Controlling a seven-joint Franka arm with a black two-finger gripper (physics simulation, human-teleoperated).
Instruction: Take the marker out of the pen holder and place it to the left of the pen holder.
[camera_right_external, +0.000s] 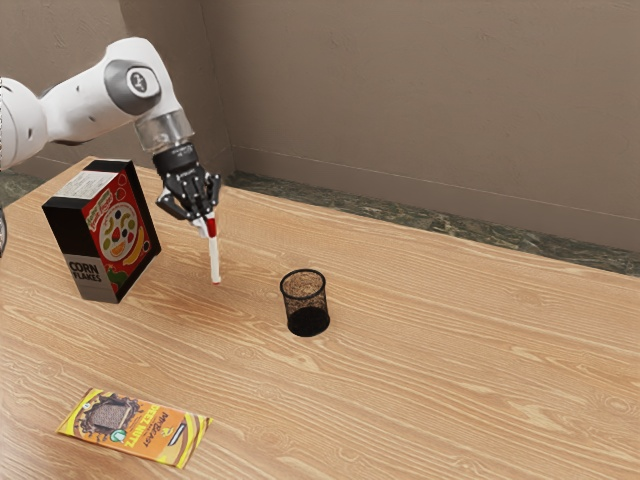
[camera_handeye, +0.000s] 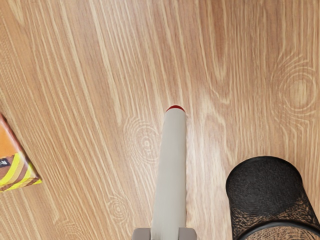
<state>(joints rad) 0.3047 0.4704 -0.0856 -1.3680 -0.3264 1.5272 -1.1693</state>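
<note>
On the worktop (camera_right_external: 430, 365), a black mesh pen holder (camera_right_external: 307, 320) stands upright, apart from the marker (camera_right_external: 214, 258), toward the exterior view's right. A Corn Flakes box (camera_right_external: 125, 235) stands upright on the other side of the marker, toward the exterior view's left, near it but apart. An orange and yellow snack packet (camera_right_external: 135, 427) lies flat, well apart from both, on the side nearer the exterior camera. Nothing else stands between the marker and the pen holder.

The wrist view cuts off the pen holder at its edge and takes in only a corner of the packet. In the exterior view the arm's base end is cut off, and the marker's upper end is partly hidden among the fingers. Whether its lower tip touches the worktop is hard to tell.

The gripper (camera_right_external: 209, 222) is clamped on the marker, one finger pressed to each side, parted only by its thickness. The marker is outside the pen holder, pointing down and tilted slightly, white with red at both ends.
</note>
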